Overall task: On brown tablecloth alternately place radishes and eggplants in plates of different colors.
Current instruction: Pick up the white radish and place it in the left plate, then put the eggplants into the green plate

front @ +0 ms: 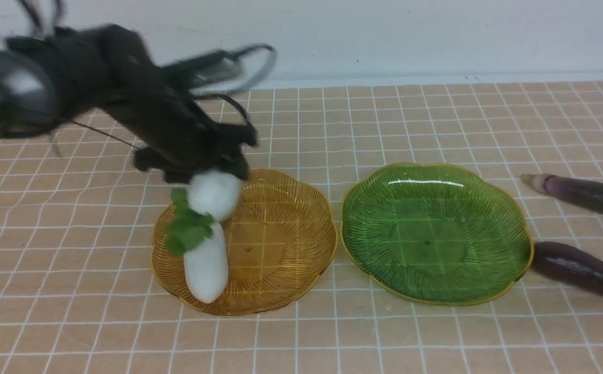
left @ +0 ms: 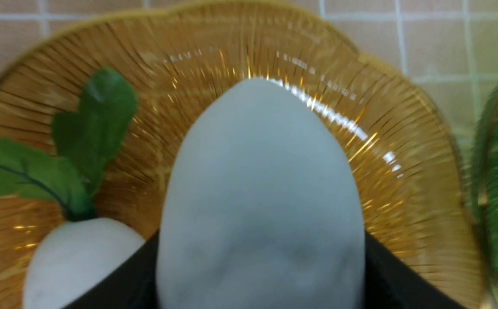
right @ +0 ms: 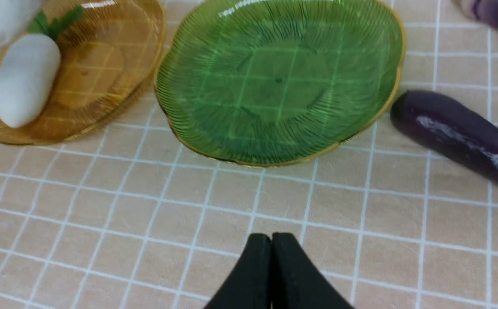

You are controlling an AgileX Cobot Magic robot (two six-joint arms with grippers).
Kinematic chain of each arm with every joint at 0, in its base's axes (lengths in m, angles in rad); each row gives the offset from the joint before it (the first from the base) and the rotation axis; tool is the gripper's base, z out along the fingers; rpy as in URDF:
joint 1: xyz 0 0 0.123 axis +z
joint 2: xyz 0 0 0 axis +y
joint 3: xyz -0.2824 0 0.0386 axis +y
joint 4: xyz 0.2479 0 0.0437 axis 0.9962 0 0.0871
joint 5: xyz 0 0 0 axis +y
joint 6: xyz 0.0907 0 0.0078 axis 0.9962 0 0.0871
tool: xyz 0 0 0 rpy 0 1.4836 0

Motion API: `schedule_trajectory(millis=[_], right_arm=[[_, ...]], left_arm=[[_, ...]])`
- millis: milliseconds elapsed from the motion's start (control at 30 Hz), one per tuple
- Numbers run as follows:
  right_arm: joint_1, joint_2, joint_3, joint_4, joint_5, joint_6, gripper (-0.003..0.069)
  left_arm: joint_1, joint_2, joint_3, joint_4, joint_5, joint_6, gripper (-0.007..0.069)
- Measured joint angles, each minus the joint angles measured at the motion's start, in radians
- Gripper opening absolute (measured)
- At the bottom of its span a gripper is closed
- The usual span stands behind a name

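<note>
My left gripper (front: 213, 174) is shut on a white radish (front: 214, 195), held just above the far left part of the amber plate (front: 286, 244). In the left wrist view this radish (left: 262, 193) fills the space between the black fingers (left: 397, 279). A second radish (front: 206, 267) lies in the amber plate with its green leaves (front: 187, 231) under the held one. The green plate (front: 436, 234) is bare. Two purple eggplants (front: 587, 195) (front: 582, 270) lie on the brown tablecloth (front: 99, 322) to its right. My right gripper (right: 271, 240) is shut and hovers over cloth near the green plate (right: 279, 81).
The two plates stand side by side, almost touching. The nearer eggplant (right: 459, 137) lies close against the green plate's rim. A white wall (front: 384, 31) closes off the far edge of the cloth.
</note>
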Motion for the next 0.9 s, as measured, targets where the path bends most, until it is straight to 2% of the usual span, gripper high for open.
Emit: schedule_trajectory(millis=[133, 200, 267, 367, 467, 633, 900], right_arm=[[0.000, 0.144, -0.058, -0.118, -0.008, 0.058, 0.0064], [0.000, 0.271, -0.086, -0.185, -0.029, 0.090, 0.0141], [0.000, 0.422, -0.112, -0.249, -0.062, 0.118, 0.0272], [0.000, 0.570, -0.155, -0.303, -0.076, 0.128, 0.0397], [0.000, 0.699, -0.202, -0.331, -0.090, 0.102, 0.0488], [0.000, 0.853, -0.292, -0.394, -0.122, -0.035, 0.0547], [0.000, 1.049, -0.393, -0.438, -0.135, -0.178, 0.0560]], left_arm=[[-0.010, 0.039, 0.003, 0.009, -0.014, 0.005, 0.0466], [-0.010, 0.039, 0.003, 0.009, -0.014, 0.006, 0.0558], [-0.009, 0.028, 0.003, 0.009, 0.004, 0.007, 0.0622], [-0.009, 0.013, 0.003, 0.009, 0.024, 0.039, 0.0638], [-0.009, 0.007, 0.003, 0.006, 0.045, 0.068, 0.0630], [-0.009, 0.004, 0.002, -0.015, 0.111, 0.076, 0.0590], [-0.009, 0.004, 0.002, -0.025, 0.143, 0.078, 0.0519]])
